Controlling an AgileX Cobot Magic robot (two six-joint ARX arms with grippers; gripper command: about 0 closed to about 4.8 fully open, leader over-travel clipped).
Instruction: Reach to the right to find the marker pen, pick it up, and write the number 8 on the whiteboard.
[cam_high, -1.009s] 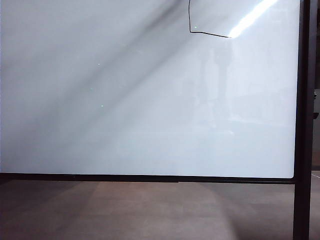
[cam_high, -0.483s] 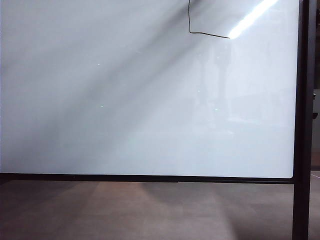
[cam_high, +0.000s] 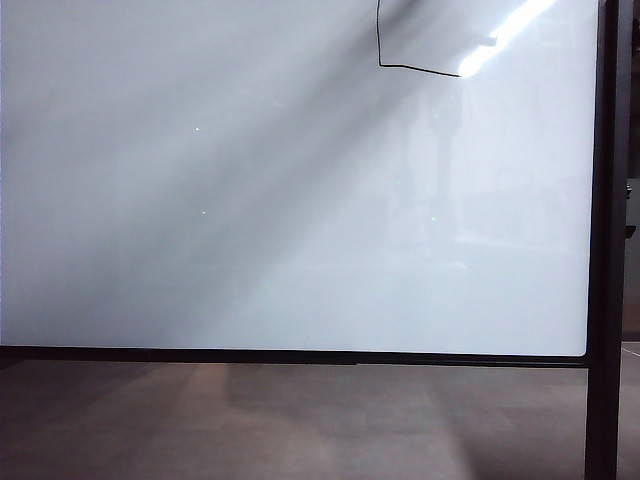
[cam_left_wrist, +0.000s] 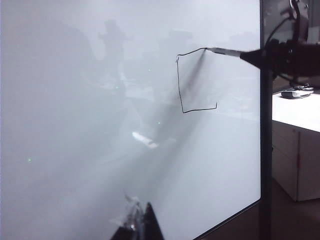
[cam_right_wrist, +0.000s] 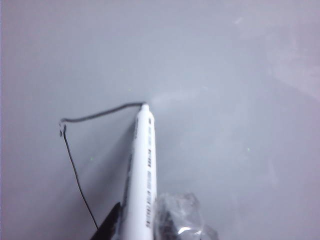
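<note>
The whiteboard (cam_high: 250, 200) fills the exterior view, with its black post (cam_high: 603, 240) at the right. Thin black lines of the number 8 (cam_left_wrist: 180, 85) show as a top stroke, a left side and a bottom stroke; the lower corner also shows at the exterior view's top edge (cam_high: 380, 50). My right gripper (cam_right_wrist: 142, 222) is shut on the white marker pen (cam_right_wrist: 142, 165). The pen's tip touches the board at the end of the top stroke. The left wrist view shows the marker pen (cam_left_wrist: 224, 51) and right gripper (cam_left_wrist: 255, 55) beside the post. My left gripper (cam_left_wrist: 140, 225) hangs shut before the board, holding nothing.
The board's black bottom frame (cam_high: 300, 356) runs above a brown floor (cam_high: 300, 430). Behind the post stands a white cabinet (cam_left_wrist: 297, 150) with a small device (cam_left_wrist: 296, 92) on top. Glare streaks the board's upper right (cam_high: 510, 30).
In the exterior view the dark shadow band across the board's upper part has shifted to the right. The drawn lines there look the same.
</note>
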